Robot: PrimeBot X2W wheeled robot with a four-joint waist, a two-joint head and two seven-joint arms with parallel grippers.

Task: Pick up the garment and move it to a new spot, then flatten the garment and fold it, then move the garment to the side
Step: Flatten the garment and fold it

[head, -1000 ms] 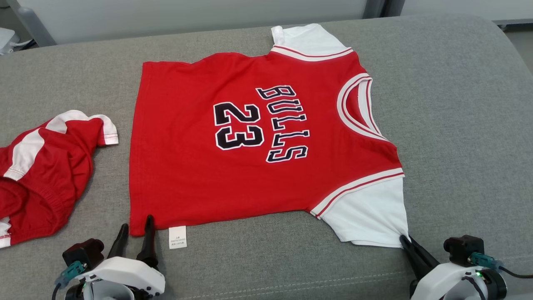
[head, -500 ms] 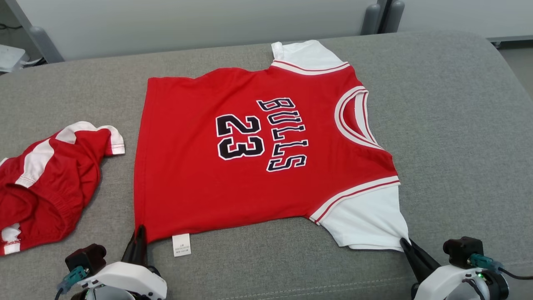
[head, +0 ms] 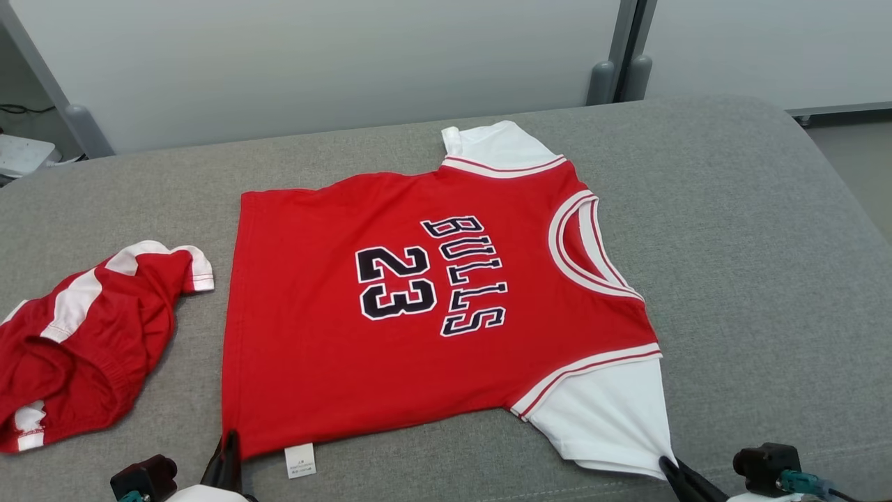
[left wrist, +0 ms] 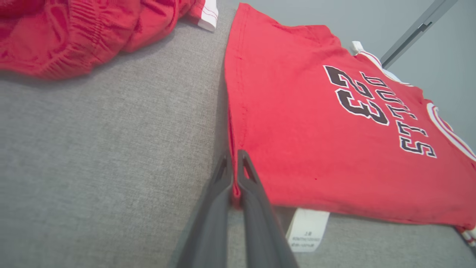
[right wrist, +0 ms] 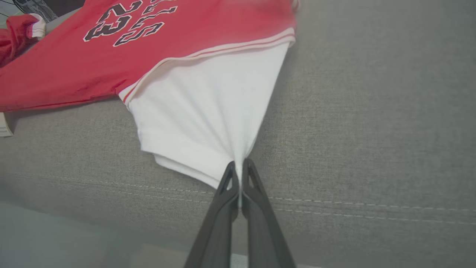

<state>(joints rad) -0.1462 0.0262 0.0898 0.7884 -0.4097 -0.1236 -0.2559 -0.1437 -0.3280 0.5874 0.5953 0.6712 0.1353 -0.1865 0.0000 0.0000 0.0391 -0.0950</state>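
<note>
Jersey (head: 313, 348) lies flat on the grey cushion (head: 752, 230), red shorts (head: 90, 335) just beside it. Your left claw (left wrist: 234, 163) pinches its red hem corner; your right claw (right wrist: 239, 169) is clamped on the white sleeve (right wrist: 208, 111) tip.

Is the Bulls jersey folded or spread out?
Spread out: the jersey lies flat on the grey cushion, its whole printed front showing, nothing turned over.

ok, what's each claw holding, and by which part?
Both hold the Bulls 23 jersey: left claw on the near hem corner, right claw on the tip of its near white sleeve.
</note>
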